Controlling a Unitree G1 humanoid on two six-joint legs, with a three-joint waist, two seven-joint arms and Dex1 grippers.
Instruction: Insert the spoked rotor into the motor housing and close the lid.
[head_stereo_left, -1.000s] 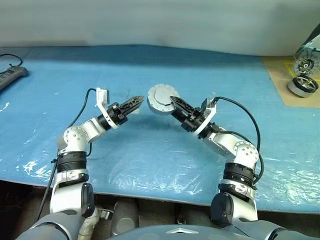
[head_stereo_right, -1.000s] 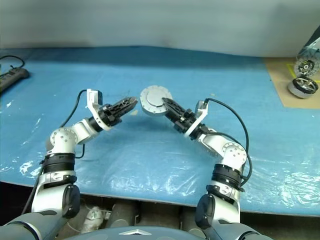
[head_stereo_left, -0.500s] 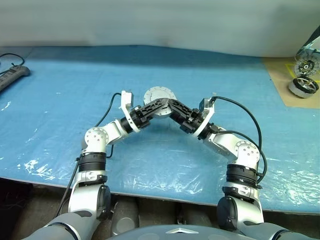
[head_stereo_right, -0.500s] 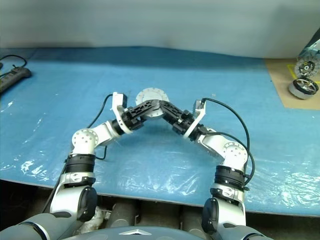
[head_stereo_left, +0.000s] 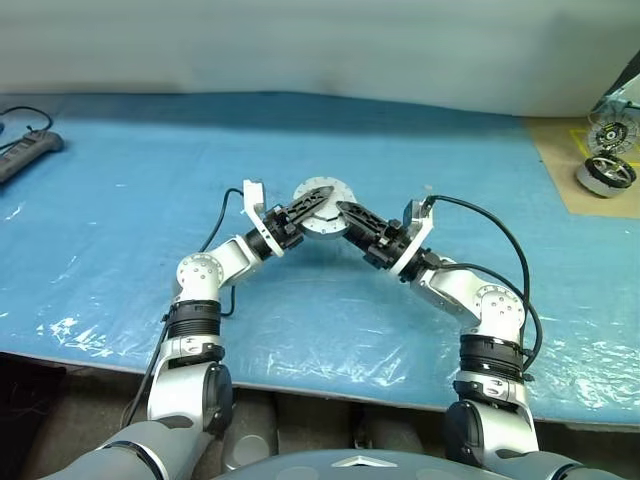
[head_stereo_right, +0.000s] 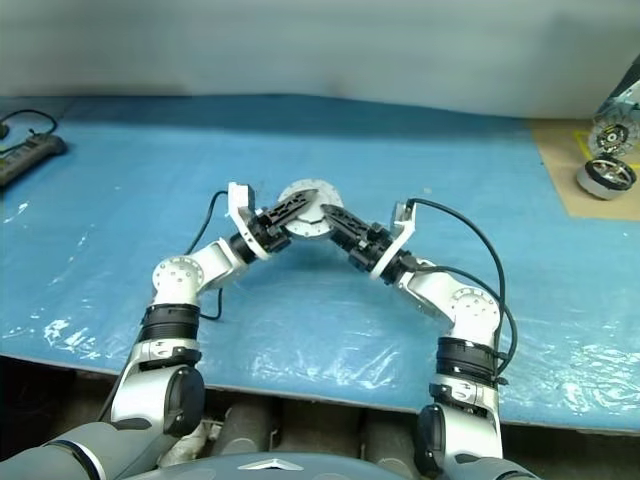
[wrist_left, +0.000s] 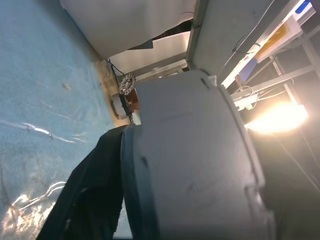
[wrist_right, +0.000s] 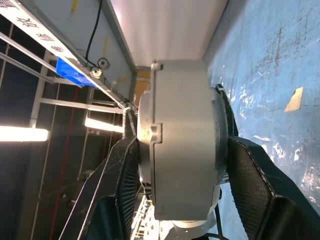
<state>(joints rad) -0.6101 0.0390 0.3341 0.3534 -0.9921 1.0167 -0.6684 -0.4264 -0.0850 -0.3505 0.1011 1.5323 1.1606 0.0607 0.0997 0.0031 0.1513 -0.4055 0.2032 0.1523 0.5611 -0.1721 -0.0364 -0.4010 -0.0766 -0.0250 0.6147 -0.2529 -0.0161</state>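
Housing (head_stereo_left: 322, 211) sits frame centre, held off the table, flat round face toward the camera. R gripper (wrist_right: 180, 150) clamps its sides; L gripper (head_stereo_left: 310, 203) half-open across its face, grip unclear. Interior hidden.

We see the housing (wrist_right: 180, 140) as matt silver-grey metal, its side wall smooth with a faint sheen; from above its round face (head_stereo_left: 322, 209) looks pale and satin. The gripper fingers (wrist_right: 250, 175) on it are black plastic with a fine ribbed, rough inner face. The table (head_stereo_left: 150, 150) wears a blue cover, matt far off and dull like cloth, with a clear glossy plastic film (head_stereo_left: 320, 340) wrinkled over the near part. At far right lies a tan, wood-like board (head_stereo_left: 585, 165), and on it a wheel-like part (head_stereo_left: 606, 170) with a shiny metal rim.
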